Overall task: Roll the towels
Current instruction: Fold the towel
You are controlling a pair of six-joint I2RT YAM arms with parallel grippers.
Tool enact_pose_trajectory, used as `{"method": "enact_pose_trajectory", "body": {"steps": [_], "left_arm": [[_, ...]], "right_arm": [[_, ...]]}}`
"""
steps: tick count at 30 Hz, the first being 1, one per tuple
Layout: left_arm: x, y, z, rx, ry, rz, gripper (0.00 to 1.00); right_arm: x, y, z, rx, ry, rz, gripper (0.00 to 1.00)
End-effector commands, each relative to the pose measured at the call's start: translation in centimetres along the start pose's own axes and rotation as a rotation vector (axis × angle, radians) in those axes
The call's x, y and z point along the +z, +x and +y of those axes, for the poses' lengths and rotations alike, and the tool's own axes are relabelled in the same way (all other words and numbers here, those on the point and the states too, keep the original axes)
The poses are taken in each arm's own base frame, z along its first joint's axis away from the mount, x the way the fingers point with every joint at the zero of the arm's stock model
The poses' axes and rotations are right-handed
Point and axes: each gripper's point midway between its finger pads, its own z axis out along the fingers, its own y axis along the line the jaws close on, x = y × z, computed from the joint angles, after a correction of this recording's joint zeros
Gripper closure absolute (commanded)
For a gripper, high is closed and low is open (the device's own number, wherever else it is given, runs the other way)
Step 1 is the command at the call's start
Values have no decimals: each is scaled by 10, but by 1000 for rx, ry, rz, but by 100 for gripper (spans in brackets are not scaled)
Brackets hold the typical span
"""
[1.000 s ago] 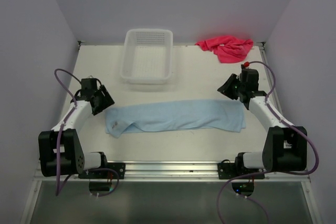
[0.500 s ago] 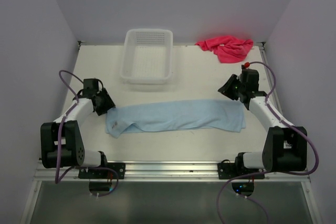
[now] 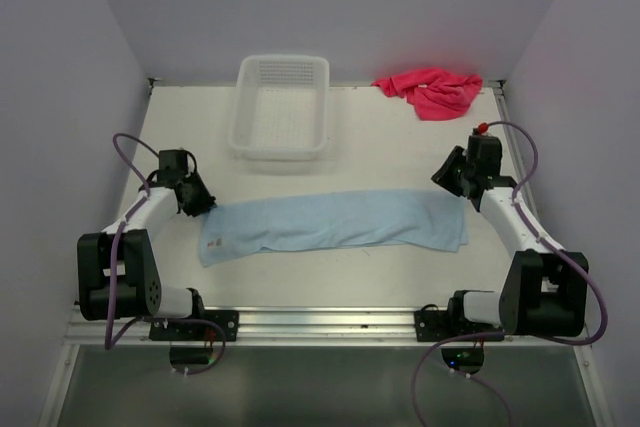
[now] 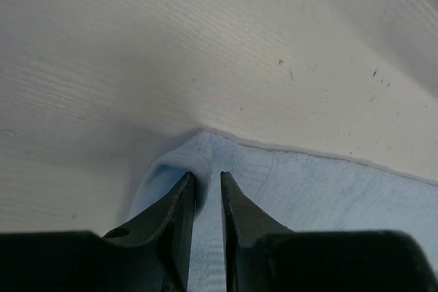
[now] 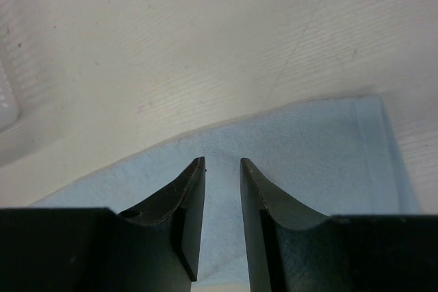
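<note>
1. Blue towel (image 3: 335,220): one item, lying flat at mid-table between the two arms. Its long axis runs left to right. It is a long, narrow, pale band, smooth over most of its length. The left end is a little rumpled, with its near corner splayed out.
2. Left gripper (image 4: 207,177): set on the far-left corner of the blue towel. The jaws are drawn nearly together, and cloth puckers up at the tips. Whether any cloth is pinched between them cannot be told.
3. Right gripper (image 5: 222,162): over the far edge of the towel's right end. The jaws are parted by a narrow gap, with nothing between them. Contact with the cloth cannot be told.
4. Governing relation: the towel stretches from each gripper toward the other, so each arm has one end. Judged from this, a roll would travel along the long axis, starting from one end.
5. Pink towel (image 3: 432,90): one item, a crumpled heap in the far-right corner, well apart from both grippers. The right arm is the nearer. It is not yet rolled.
6. White mesh basket (image 3: 240,117): at the far side, left of centre, apart from the blue towel.
</note>
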Motion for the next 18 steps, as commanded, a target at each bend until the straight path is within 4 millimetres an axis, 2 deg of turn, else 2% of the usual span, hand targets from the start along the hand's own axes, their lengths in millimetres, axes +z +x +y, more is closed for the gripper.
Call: {"method": "enact_pose_trajectory", "body": {"steps": [1,5,10,18], "left_arm": [[1,-10,-4,25,28,-28,76],[0,-14,-9,30,58,-34,89],[-1,-17,-15,45,92,-32,100],[-4,-17,-27,56,160,-24,100]], "right_arm": [[-10,-17,-19,-35,104,-58,68],[-5,-17,-44,-28,200,-56,66],[3,-18,-68,8,264,-43,64],[12,-19,-86,40,306,-18,63]]}}
